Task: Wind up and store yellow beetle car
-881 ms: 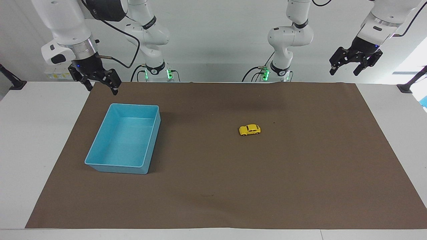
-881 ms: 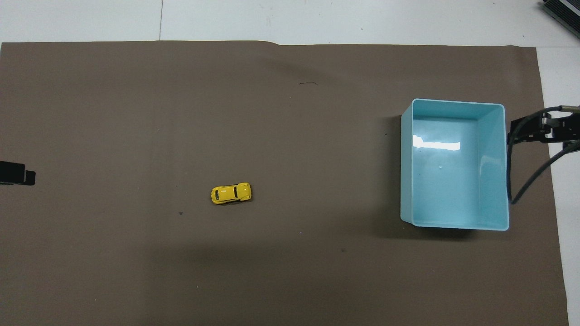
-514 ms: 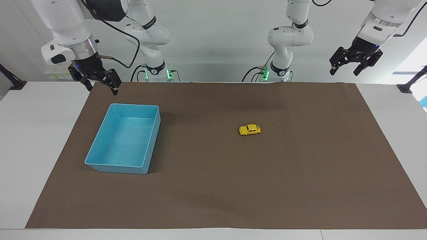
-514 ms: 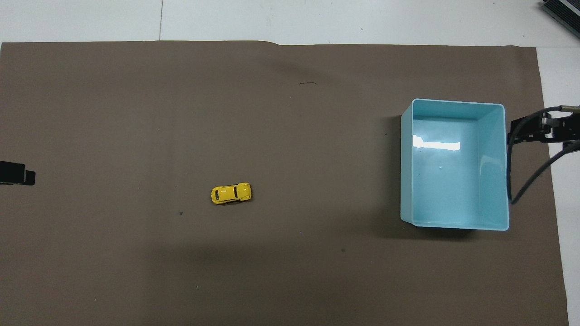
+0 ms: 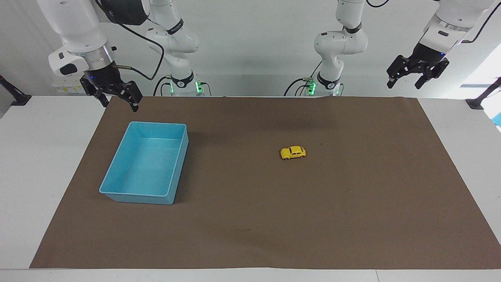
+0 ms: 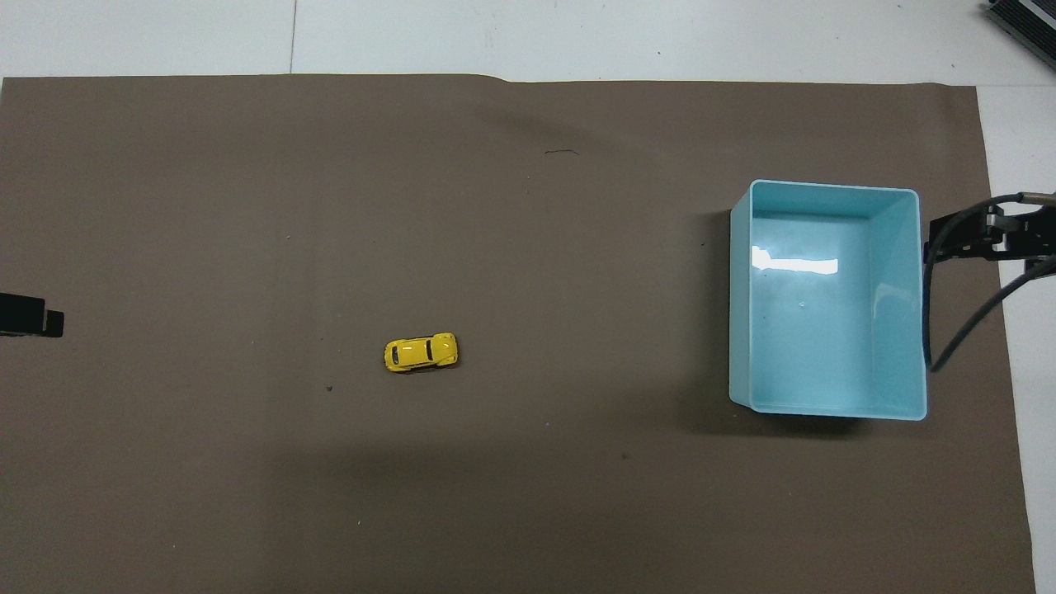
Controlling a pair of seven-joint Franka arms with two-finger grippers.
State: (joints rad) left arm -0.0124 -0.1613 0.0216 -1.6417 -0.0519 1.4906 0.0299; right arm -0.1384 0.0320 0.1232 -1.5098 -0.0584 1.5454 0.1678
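Both grippers hang raised and empty, jaws apart, neither touching anything. Left gripper [image 5: 415, 75] is high over the left arm's end of the table, past the corner of the brown mat [image 5: 352, 219]. Right gripper [image 5: 113, 94] hovers over the mat's edge at the right arm's end, just beside the near corner of the blue bin [image 5: 117, 168] and above its rim (in the overhead view only its dark tip and cable show, next to the bin's wall).

Car [image 5: 293, 152] stands on its wheels on the bare mat, roughly mid-table and somewhat toward the left arm's end, well apart from the bin and from both grippers. Its long axis runs along the table's length. Bin interior shows nothing inside.

Assessment: the task is at its start; car untouched, winding and storing not yet done. Step in hand, as judged, is the approach to the car. The left arm is the likelier one for it, being on the car's side.

Recommendations for a sound pickup:
- Descend straight down over the car's middle, fingers spanning its short width across the doors, not nose to tail.
- Close gently; the body is small, rounded and glossy, and may squirt out of a skewed pinch.
- Keep the wheels free of the fingers, since winding presumably means dragging them back along the mat.
- Hold the car level and pressed down while pulling.
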